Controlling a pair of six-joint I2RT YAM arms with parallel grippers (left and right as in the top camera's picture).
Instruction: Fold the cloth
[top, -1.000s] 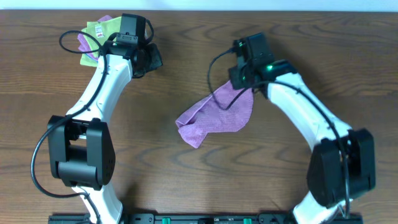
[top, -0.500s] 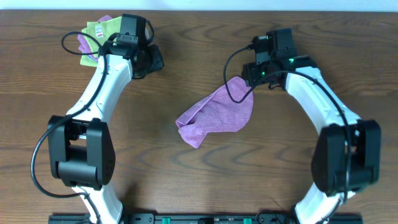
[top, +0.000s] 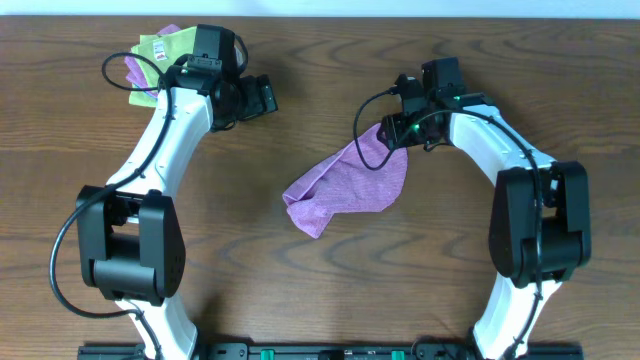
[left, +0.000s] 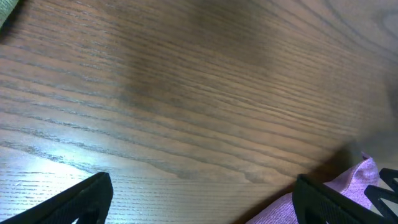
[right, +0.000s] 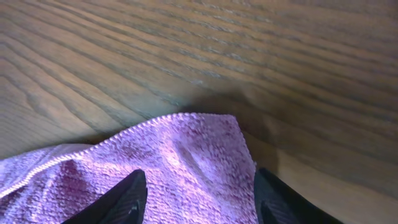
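The cloth (top: 350, 185) lay crumpled at centre. The right gripper (top: 397, 130) was closing on its far-right corner. The left gripper (top: 262, 97), far left, gaped wide.

Robot lab bench: wood-grain table (top: 320, 280), white left arm (top: 158, 150) and right arm (top: 495, 147) rising from black rail (top: 320, 352) at 6 o'clock.

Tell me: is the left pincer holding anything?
No: in the left wrist view the left pincer stands wide open, with only bare table between its fingers.
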